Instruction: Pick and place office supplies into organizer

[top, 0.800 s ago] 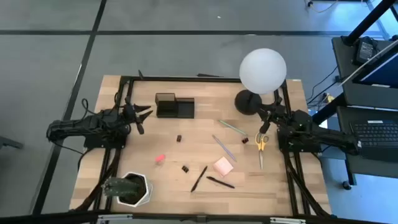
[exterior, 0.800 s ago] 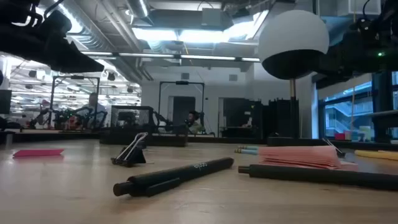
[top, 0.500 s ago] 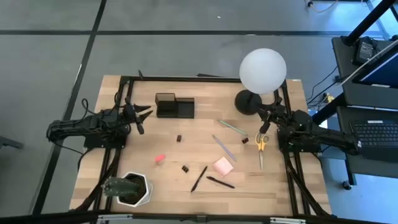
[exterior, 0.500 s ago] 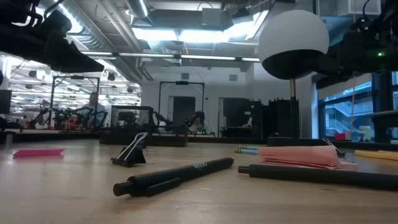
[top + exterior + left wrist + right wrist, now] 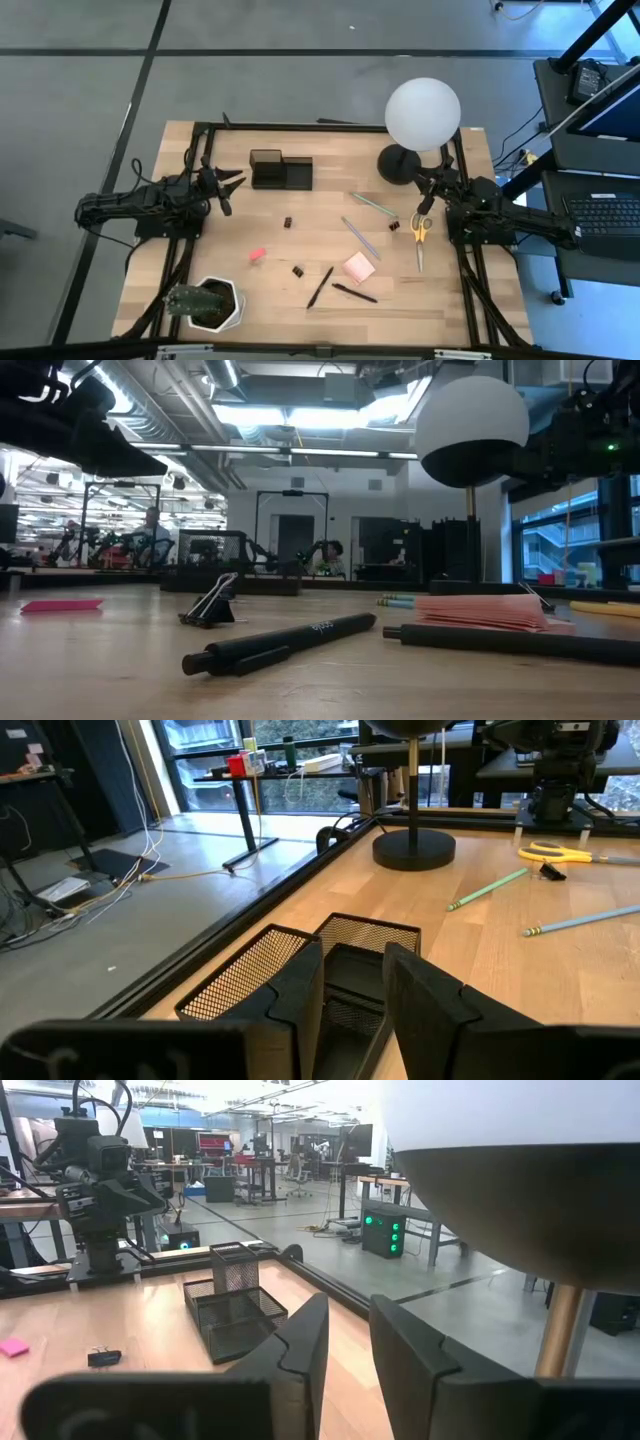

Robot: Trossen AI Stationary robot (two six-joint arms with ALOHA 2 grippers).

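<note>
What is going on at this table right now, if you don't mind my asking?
Nothing is being handled yet. The left gripper waits open beside the empty-looking black organizer; the right gripper hangs open near the lamp base, just above the yellow-handled scissors. Pens, pencils, sticky-note pad, eraser and binder clips all lie on the table.
</note>
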